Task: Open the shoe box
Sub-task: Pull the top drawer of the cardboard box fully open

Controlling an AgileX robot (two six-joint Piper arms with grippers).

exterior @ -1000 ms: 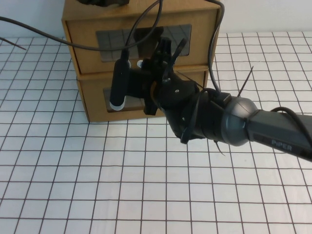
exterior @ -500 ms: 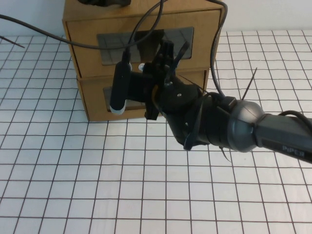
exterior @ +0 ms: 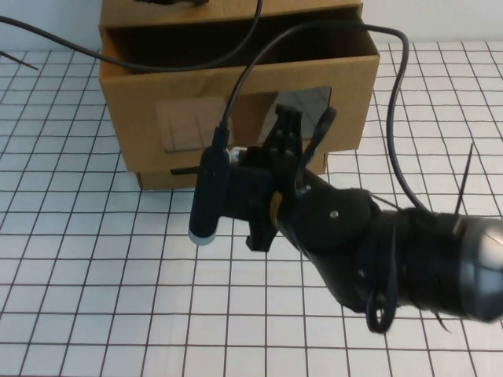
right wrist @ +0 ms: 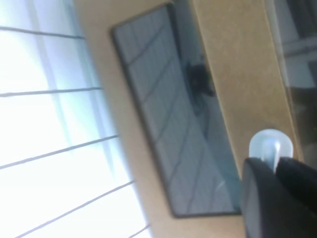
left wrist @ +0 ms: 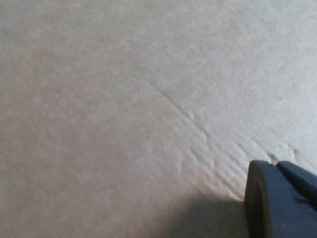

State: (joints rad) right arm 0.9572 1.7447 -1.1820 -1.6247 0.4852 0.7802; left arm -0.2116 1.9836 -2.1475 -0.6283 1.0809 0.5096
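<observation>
Sitting at 12 o'clock on the gridded table (exterior: 94, 298), the shoe box (exterior: 161, 179) is showing its upper drawer (exterior: 236, 86) slid out toward 6 o'clock, overhanging the lower part. The right gripper (exterior: 288, 119), reaching in from 4 o'clock, is pinching a pale knob (right wrist: 270, 145) on the drawer front, near its window (exterior: 185, 126). The left gripper (left wrist: 280, 198) is resting close against plain cardboard; whether it is spread or pressed together cannot be told

Bright even light, soft shadows
</observation>
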